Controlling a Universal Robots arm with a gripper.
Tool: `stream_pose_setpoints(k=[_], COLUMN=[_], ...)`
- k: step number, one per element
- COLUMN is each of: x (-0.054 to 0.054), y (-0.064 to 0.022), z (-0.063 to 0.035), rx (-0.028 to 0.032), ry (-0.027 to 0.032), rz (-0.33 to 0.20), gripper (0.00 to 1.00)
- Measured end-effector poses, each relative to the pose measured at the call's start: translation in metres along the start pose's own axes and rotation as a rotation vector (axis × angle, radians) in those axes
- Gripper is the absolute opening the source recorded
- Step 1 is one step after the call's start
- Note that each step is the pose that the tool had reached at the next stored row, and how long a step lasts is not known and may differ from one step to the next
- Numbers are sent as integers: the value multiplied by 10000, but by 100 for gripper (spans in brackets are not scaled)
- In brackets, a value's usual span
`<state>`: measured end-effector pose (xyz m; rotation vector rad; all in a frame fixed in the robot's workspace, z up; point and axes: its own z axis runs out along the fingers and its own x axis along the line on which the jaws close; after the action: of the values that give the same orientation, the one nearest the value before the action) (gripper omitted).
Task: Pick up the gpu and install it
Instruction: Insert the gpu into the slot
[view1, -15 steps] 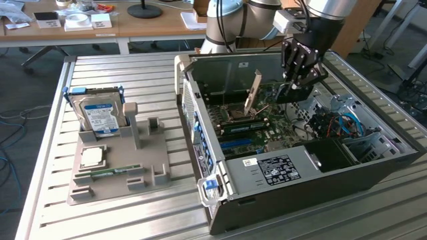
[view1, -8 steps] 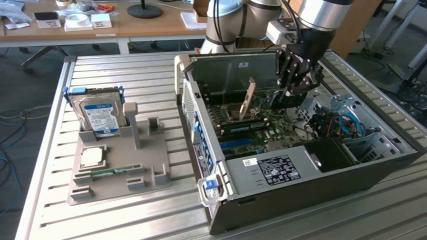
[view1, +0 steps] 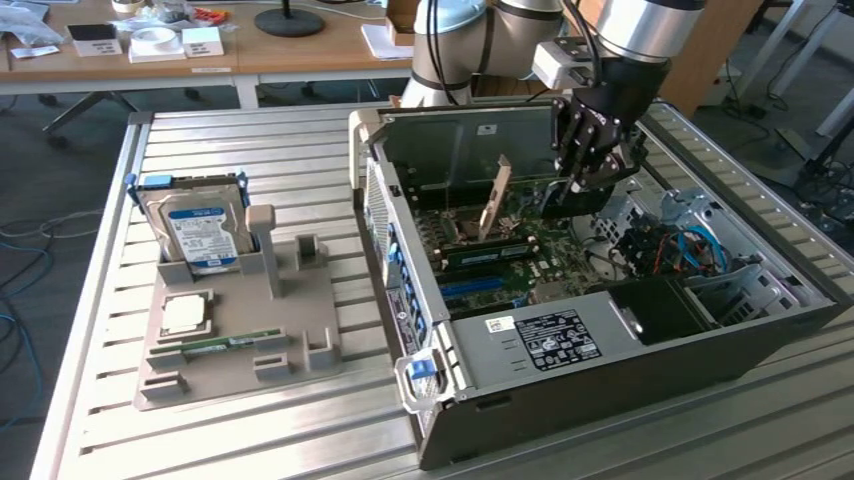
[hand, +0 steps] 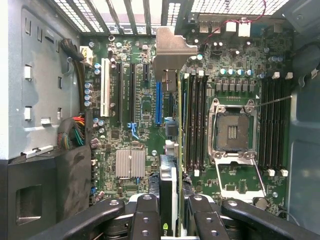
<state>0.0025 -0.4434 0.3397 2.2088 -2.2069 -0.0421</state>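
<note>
Slatted metal table (view1: 267, 440), open computer case (view1: 641, 350): the gpu (hand: 169, 172) stands on edge over the motherboard (hand: 140, 110), long axis level, bracket end toward the vented rear wall, its other end clamped by the gripper (hand: 170, 210).

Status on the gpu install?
Gripper shut on gpu, held upright inside case over motherboard slots. Seating cannot be told. No obstruction seen.

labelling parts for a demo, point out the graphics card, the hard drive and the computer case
graphics card (hand: 172, 50), wrist view, on its metal end bracket
hard drive (view1: 200, 235), exterior view, on its blue label
computer case (view1: 601, 400), exterior view, on its near outer wall
</note>
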Motion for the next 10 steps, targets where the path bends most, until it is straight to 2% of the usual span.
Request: stream_pose_setpoints(k=[10], x=[0], y=[43], z=[54], rx=[28], ry=[-1], rz=[0], gripper=[27])
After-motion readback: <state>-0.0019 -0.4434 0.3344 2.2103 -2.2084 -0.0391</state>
